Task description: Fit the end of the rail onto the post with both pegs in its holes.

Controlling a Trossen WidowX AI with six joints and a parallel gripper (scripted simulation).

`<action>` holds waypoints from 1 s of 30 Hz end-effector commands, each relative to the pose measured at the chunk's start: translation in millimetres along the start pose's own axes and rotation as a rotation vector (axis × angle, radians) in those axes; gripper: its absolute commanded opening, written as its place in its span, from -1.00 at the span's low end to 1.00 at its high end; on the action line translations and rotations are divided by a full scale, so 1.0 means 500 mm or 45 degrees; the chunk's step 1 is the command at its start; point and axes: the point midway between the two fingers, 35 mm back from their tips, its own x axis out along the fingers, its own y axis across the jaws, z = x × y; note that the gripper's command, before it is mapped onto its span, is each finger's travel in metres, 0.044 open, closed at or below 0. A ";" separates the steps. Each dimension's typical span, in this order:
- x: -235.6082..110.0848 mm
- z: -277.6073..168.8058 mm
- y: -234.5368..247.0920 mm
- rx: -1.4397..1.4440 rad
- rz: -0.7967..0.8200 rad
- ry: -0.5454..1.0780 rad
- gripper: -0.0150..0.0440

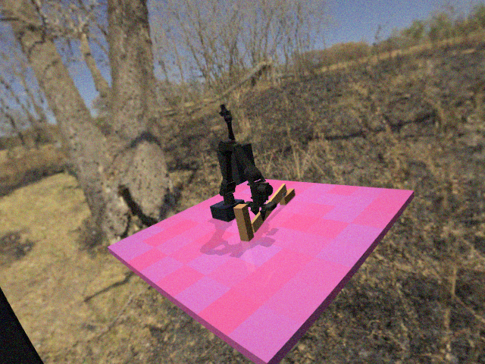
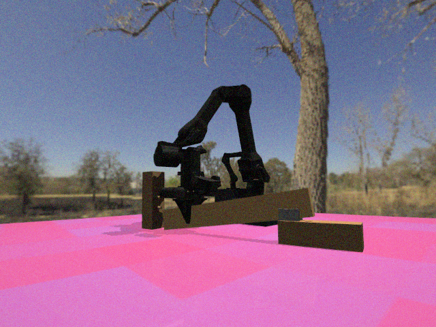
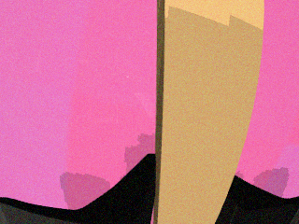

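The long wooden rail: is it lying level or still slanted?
Slanted. In the exterior view the rail slopes down from the footboard block to the table by the post, with the gripper shut on it.

Matt wooden rail [image 2: 239, 209], post [image 2: 152, 200]; matt pink table [image 2: 176, 281].

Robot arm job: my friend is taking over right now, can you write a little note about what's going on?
Gripper: shut on the rail, gripping near its low end.
Rail: tilted, near end down on the table just in front of the post; far end up by the bracket on the footboard block.
Done: rail grasped.
Left: lift the near end, push it onto the post's pegs until level and touching, then let go.
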 end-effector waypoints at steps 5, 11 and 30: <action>-0.009 0.000 0.000 0.001 0.002 -0.004 -0.49; -0.016 0.000 -0.001 0.001 0.001 -0.004 -0.49; -0.035 0.000 -0.006 0.001 0.001 -0.004 -0.49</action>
